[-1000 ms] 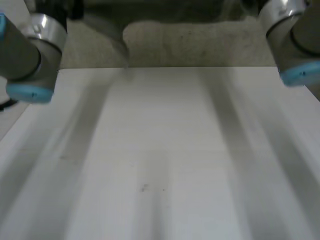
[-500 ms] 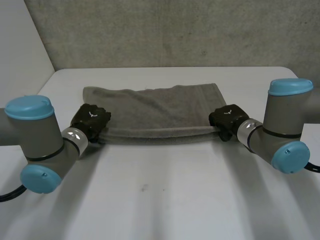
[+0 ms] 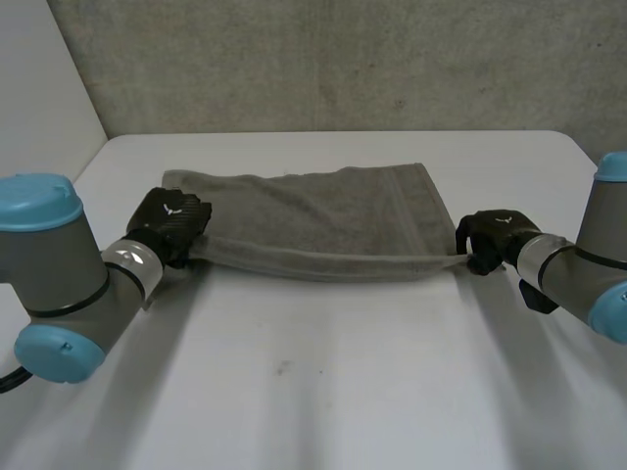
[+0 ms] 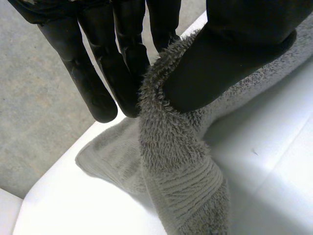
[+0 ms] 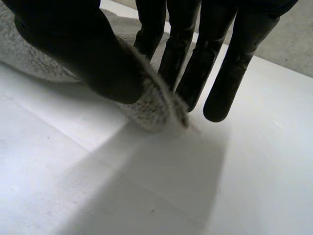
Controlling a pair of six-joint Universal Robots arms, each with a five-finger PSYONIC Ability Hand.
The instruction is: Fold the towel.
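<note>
Since right hand (image 3: 495, 235) moved outward, towel (image 3: 323, 211) edge is taut | left hand (image 3: 171, 223) pinches corner | right pinches corner

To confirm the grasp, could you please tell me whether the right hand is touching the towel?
Touching. The right wrist view shows the right hand pinching a corner of the towel between its thumb and fingers.

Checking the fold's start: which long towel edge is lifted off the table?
The near edge of the towel, stretched between the left hand and the right hand, each pinching a corner; the far edge lies flat on the table.
</note>
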